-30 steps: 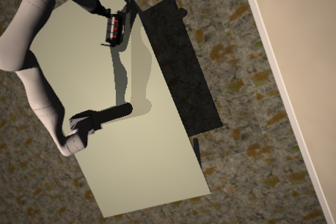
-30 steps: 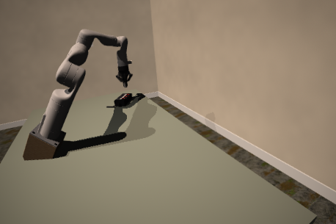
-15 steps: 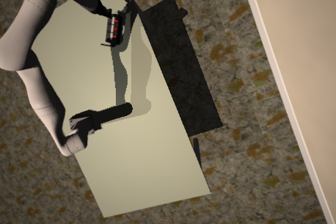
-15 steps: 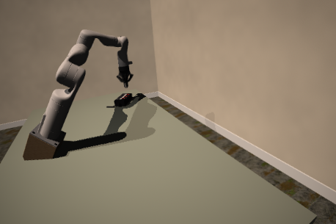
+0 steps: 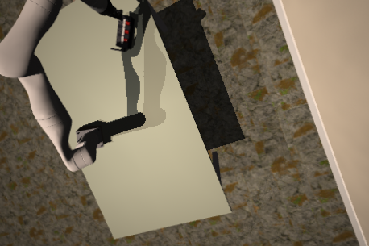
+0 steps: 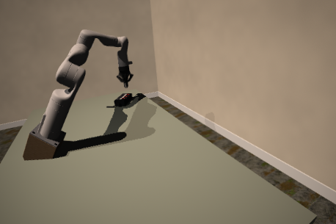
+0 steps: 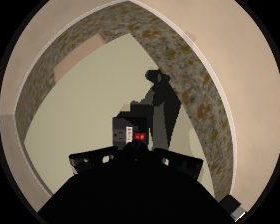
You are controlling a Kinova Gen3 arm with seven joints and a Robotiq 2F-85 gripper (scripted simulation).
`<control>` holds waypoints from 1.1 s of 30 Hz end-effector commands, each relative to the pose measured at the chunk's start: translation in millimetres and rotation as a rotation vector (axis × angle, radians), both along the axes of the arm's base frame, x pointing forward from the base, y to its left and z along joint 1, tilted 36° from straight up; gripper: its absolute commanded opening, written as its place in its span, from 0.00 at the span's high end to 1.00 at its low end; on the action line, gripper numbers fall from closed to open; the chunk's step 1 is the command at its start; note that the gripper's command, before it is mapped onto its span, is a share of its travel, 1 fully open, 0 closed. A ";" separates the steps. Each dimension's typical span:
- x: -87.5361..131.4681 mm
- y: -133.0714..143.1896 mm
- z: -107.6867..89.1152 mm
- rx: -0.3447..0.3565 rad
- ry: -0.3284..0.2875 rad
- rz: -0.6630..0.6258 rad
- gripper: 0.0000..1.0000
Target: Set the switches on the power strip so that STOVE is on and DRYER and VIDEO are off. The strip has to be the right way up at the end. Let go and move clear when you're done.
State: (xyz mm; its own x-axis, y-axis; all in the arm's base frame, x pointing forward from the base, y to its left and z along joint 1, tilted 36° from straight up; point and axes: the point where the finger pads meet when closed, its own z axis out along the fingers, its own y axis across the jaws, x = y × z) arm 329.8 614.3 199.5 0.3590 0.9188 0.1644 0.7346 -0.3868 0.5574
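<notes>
The black power strip lies on the table, right way up, its red switches facing up. Its short cord sticks out at one end. In the wrist view one red switch shows beside a white label; the lettering is too small to read, and the rest of the strip is hidden behind the gripper. The switches' on or off positions cannot be told. My gripper is shut and empty, pointing down, above the strip and not touching it.
The pale green table carries the strip; its edge runs near the strip's switch side. The arm's brown base block stands at the left in the exterior view. Dark arm shadows fall around the strip. Walls stand beyond the floor.
</notes>
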 end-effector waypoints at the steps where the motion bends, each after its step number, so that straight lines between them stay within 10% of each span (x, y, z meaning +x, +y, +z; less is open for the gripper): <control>1: -0.7 0.7 1.2 0.002 -0.001 0.002 1.00; 33: 8.6 -0.4 -11.9 0.002 0.000 0.001 1.00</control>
State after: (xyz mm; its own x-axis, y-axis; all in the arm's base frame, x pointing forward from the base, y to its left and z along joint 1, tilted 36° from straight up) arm 338.2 613.9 187.7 0.3577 0.9190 0.1660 0.7353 -0.3867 0.5566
